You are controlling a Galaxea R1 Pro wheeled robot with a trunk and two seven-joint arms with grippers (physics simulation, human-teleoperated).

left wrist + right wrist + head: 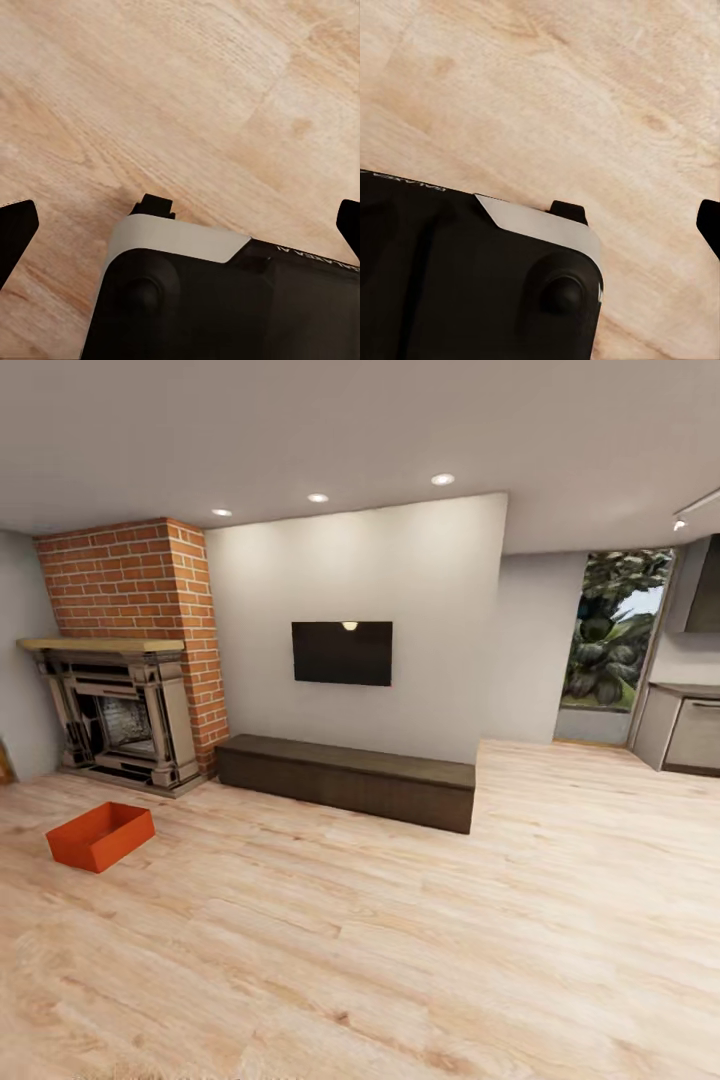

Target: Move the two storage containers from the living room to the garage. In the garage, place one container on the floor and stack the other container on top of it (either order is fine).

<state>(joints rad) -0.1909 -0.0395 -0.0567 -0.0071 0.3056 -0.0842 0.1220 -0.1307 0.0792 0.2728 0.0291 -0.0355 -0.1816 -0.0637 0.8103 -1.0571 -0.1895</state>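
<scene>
The storage container [100, 836] sits on the light wood-plank floor [400, 940] at the left middle of the head frame, in front of the brick fireplace [125, 710] and well left of the long dark cabinet [350, 780]. It is one orange-red topless bin, its open side up, its long axis running from lower left to upper right of the frame. A dark television [342, 652] hangs on the pale wall above the cabinet.

The coming move, I judge, turns on this: the bin lies far off and to the left, so the base must turn and drive that way before either arm can reach, and the left arm should end up the nearer one.

The wrist views add what the head view lacks. The left hand [180, 225] hangs over bare planks, dark fingertips [15, 232] spread to the frame's two edges, released and grasping nothing. For the right hand [712, 225] one fingertip shows at the frame's right edge over the same planks; whether it is released I cannot tell.
</scene>
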